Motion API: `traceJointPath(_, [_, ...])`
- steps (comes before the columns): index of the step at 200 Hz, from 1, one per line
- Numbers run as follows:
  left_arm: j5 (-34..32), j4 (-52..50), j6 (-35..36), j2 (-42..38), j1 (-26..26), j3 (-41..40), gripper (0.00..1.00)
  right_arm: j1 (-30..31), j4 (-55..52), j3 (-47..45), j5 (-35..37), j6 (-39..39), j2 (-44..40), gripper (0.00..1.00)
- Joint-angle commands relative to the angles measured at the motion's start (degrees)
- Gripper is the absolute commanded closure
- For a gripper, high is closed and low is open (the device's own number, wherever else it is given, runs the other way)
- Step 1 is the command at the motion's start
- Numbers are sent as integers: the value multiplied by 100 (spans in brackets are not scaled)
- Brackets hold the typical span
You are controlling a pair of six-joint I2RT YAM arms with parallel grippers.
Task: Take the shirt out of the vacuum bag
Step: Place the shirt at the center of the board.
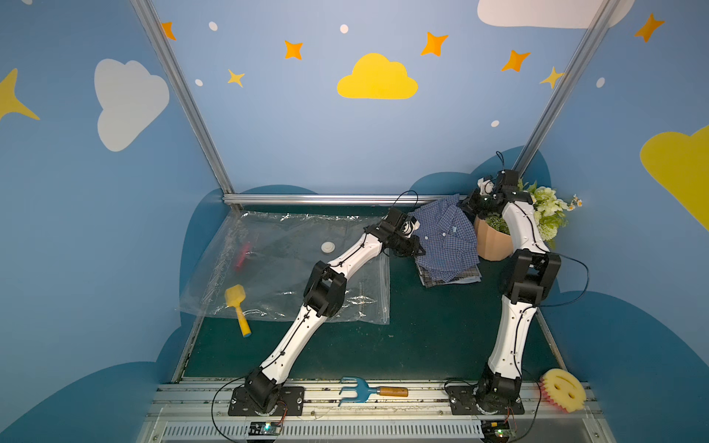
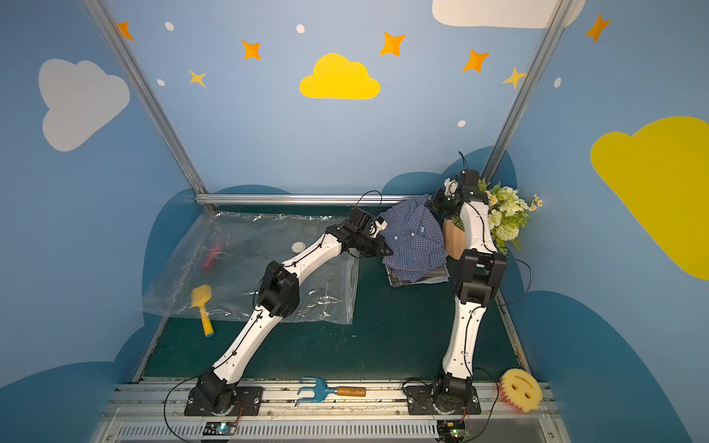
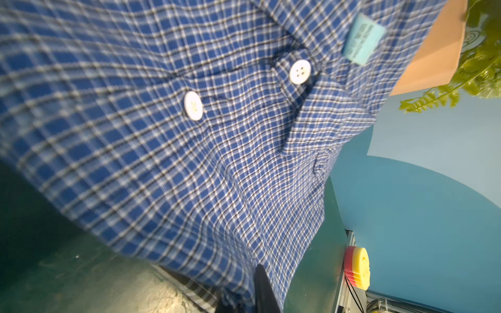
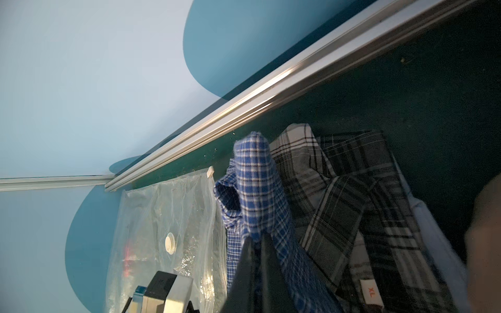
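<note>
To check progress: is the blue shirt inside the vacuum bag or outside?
Outside. The blue shirt sits on other folded clothes, beside the vacuum bag, uncovered by plastic.

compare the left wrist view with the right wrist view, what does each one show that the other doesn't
Only left wrist: two white buttons, a teal label, fern leaves and the yellow sponge.
Only right wrist: the vacuum bag, its white valve, a grey plaid shirt with an XL tag, and the metal rail.
Both: the blue checked shirt over the green table, pinched by the left end effector in one and the right end effector in the other.
</note>
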Motion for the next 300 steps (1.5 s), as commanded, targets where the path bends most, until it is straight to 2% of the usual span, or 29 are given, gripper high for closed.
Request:
traceJointPath(1, [153, 84, -103, -149, -88, -189, 86, -21, -109, 165, 83, -113, 160, 87])
traceJointPath(10, [161, 177, -168, -190, -98, -341, 83, -18, -148, 148, 124, -157, 179, 74])
traceJointPath(22, [168, 264, -205, -287, -121, -551, 78, -16, -178, 118, 182, -230, 162, 65])
traceJointPath(31, [112, 283, -202, -381, -132, -691, 69, -3, -196, 128, 256, -274, 108, 58])
traceJointPath(44, [39, 335, -176, -544, -141, -915, 55, 35, -223, 148, 409, -365, -29, 51])
traceJointPath(56, [-48, 381, -150, -723, -132, -1101, 51, 94, -263, 158, 553, -462, -209, 49])
traceJointPath(94, [-311, 451, -22, -1386, -100, -1633, 50, 540, -507, 11, 1180, -933, -694, 49])
traceJointPath(125, [-505, 881, -1, -2149, -32, -2548, 50, 812, 131, -1274, 1071, -831, -1186, 54])
traceJointPath(159, [-1005, 1545, 38, -3367, 273, -4092, 49, 1085, 1169, -2963, 629, -603, -1652, 60])
traceJointPath(210, [-1775, 2591, -240, -5186, 1284, -6655, 46, 1413, 2066, -4563, 459, -380, -1864, 72])
traceJointPath(253, [-2033, 3359, -700, -6130, 2161, -8498, 46, 1381, 2040, -4828, 503, -379, -1605, 74])
traceJointPath(272, [-2157, 3363, -676, -6266, 2469, -8952, 46, 1402, 1836, -4704, 543, -432, -1680, 72])
traceJointPath(300, [-2207, 3928, -858, -6656, 2839, -9741, 46, 1443, 1615, -4548, 573, -533, -2093, 71])
